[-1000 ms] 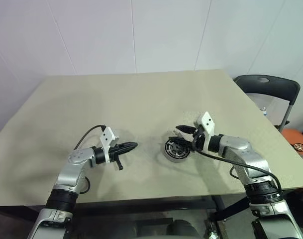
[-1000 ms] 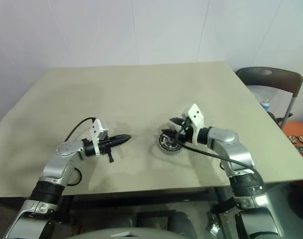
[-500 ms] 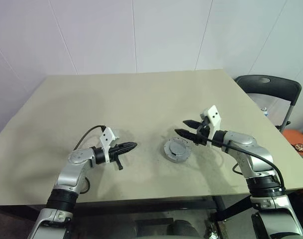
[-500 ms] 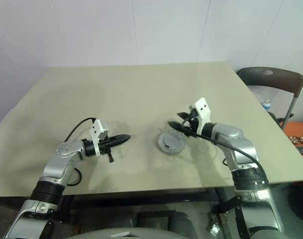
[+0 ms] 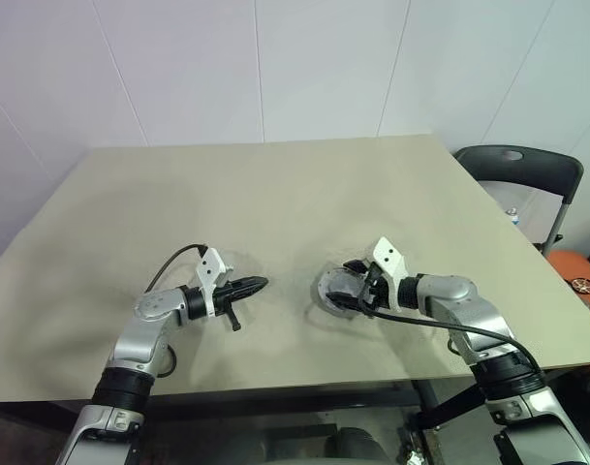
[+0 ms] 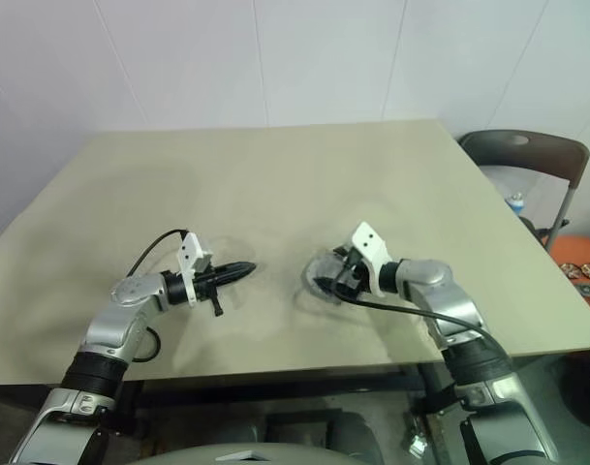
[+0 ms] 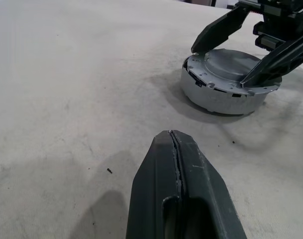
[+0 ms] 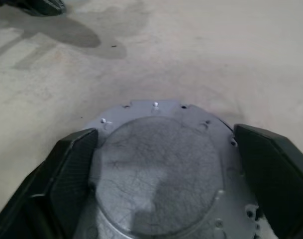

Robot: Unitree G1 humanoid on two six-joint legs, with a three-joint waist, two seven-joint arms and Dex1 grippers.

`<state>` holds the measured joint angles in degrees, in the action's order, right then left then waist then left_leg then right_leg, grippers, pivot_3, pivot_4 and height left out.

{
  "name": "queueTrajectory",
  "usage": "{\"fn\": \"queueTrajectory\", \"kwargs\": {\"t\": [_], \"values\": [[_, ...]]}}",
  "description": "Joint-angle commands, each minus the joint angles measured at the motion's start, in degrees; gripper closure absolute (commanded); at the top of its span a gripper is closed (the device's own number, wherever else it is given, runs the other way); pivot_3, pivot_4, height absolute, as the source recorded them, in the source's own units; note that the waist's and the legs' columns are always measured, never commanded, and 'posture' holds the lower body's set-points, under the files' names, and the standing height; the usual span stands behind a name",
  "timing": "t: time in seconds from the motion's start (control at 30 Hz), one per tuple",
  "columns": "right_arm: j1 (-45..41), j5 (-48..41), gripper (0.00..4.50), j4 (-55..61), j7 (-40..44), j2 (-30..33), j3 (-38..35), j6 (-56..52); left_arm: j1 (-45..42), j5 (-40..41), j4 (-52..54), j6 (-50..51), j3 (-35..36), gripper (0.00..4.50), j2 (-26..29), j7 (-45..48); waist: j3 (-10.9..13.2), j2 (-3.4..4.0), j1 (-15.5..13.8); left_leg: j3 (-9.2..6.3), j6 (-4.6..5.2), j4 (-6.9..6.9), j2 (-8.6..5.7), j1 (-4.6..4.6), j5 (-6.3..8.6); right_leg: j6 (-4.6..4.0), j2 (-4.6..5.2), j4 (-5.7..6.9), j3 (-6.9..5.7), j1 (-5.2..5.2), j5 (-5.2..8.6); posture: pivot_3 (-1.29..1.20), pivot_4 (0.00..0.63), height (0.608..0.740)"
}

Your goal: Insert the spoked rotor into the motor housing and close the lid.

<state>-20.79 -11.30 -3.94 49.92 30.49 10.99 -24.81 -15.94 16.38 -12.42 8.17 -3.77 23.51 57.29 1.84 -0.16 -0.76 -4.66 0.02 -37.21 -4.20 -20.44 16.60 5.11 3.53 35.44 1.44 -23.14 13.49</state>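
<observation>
Lid (image 7: 231, 69): seated on the motor housing (image 7: 218, 97), on the tabletop (image 5: 275, 194).
Right pincer (image 8: 163, 164): spread, fingers flanking the lid.
Left pincer (image 7: 177, 164): pressed together, apart from it.

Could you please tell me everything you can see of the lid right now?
The lid is a silvery-grey round metal disc with a raised flat centre, a notched rim and small screw points. It lies level on the round assembly, which rests on the beige table. The right gripper straddles it, jaws spread wide, one black finger along each side; contact is unclear.
</observation>
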Motion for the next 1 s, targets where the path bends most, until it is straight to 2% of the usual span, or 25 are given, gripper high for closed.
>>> {"fn": "queueTrajectory", "kwargs": {"t": [0.03, 0.13, 0.27, 0.37, 0.57, 0.73, 1.0], "values": [[-0.04, 2.51, 0.05, -0.49, 0.55, 1.08, 1.64, 0.9, -0.71, 0.16, 1.02, -0.94, 0.54, 4.5, 0.37, -0.12, -0.01, -0.01, -0.01, 0.0, 0.0, -0.01, 0.0, 0.01, 0.0, 0.0, 0.0, 0.0, 0.0, 0.01, 0.0, 0.0, 0.0, 0.74], [-0.08, 2.63, 0.05, -1.05, 0.17, 0.39, 1.31, 1.27, -0.68, 0.08, 1.0, -1.02, 0.51, 4.5, 0.36, -0.18, -0.02, -0.02, -0.01, 0.0, 0.0, -0.03, 0.0, 0.07, 0.0, 0.0, 0.0, 0.01, 0.0, 0.08, 0.0, 0.0, 0.0, 0.74], [0.21, 1.76, 1.27, -0.02, 0.47, -0.34, 0.94, 0.95, -0.55, 0.08, 1.27, -1.01, 0.41, 4.5, 0.36, -0.16, -0.03, -0.03, -0.02, 0.0, 0.0, -0.07, 0.0, 0.08, 0.0, 0.0, 0.0, 0.02, 0.0, 0.1, 0.0, 0.0, 0.0, 0.74], [0.35, 0.82, 1.29, 0.1, 1.13, -0.63, 0.6, 0.51, -0.76, 0.03, 1.11, -1.05, 0.34, 4.5, 0.24, -0.2, -0.03, -0.04, -0.02, 0.0, 0.0, -0.07, 0.0, 0.08, 0.0, -0.01, 0.0, 0.02, 0.0, 0.1, 0.0, 0.0, 0.0, 0.74], [-1.42, -5.08, 1.29, -0.75, 1.92, -2.01, -5.0, -2.61, -0.93, 0.09, 1.1, -1.01, 0.36, 4.5, 0.13, -0.25, -0.02, -0.03, 0.02, 0.0, 0.0, -0.04, 0.0, 0.03, 0.0, 0.0, 0.0, 0.02, 0.01, 0.04, 0.0, 0.0, 0.0, 0.74], [-1.29, -4.14, 1.29, -1.72, 2.84, -1.04, -4.45, -2.13, -0.99, 0.23, 1.08, -0.87, 0.34, 4.5, 0.08, -0.09, -0.02, -0.03, -0.08, 0.0, 0.0, -0.03, 0.0, 0.01, 0.0, 0.0, 0.01, 0.01, 0.0, 0.03, 0.0, 0.0, 0.0, 0.74], [0.02, 1.11, 1.29, -1.64, -0.38, -1.76, -1.88, 2.38, -0.8, 0.41, 1.53, -0.71, 0.4, 4.5, 0.19, 0.03, -0.02, -0.03, -0.02, 0.0, 0.0, -0.05, -0.01, 0.03, 0.0, 0.0, 0.0, 0.02, 0.0, 0.04, 0.0, 0.0, 0.0, 0.74]]}}
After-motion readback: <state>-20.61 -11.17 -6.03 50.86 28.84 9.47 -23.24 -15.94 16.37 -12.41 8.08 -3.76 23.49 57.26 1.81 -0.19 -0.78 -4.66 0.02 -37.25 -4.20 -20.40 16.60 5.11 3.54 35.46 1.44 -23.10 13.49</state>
